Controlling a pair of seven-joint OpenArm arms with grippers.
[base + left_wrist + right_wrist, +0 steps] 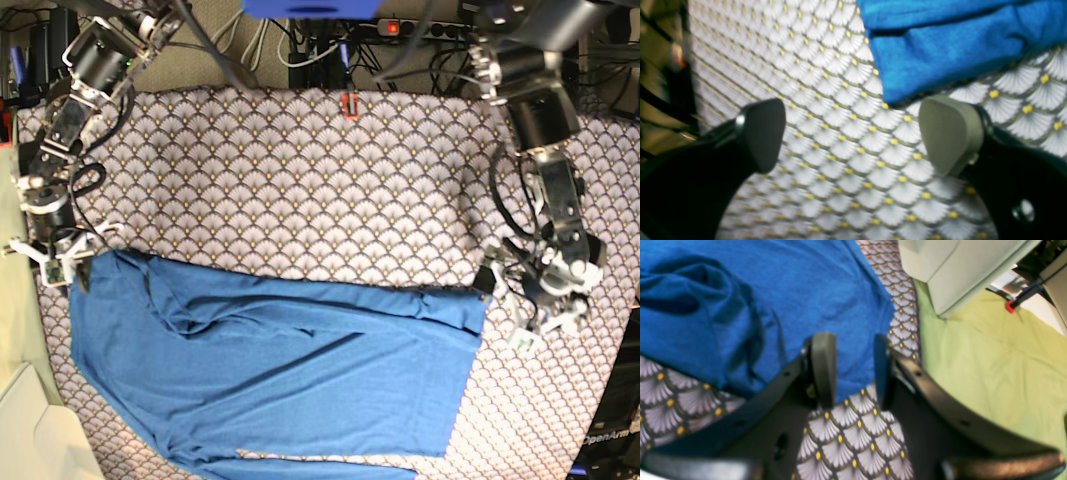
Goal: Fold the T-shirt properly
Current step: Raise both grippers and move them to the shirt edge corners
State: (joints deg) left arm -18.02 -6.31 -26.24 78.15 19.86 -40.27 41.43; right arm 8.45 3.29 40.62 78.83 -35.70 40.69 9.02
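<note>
Shirt (280,380) lay spread across lower half of base view on patterned cloth (300,180), one sleeve folded over body. Left gripper (853,136) jaws spread wide, empty, just beside shirt corner at frame right. Right gripper (850,368) jaws part open, straddling shirt edge at frame left, no pinch seen. Advice: seat both jaws over edges before closing; lift evenly.

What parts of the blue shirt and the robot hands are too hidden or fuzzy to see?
- T-shirt: one sleeve runs off the base view's lower edge.
- Right gripper: tiny in the base view; its blurred wrist view shows it pinches no cloth.
- Left gripper: clearly open, but the blurred wrist view shows only a shirt corner.
- Table cloth: partly hidden under the shirt.
</note>
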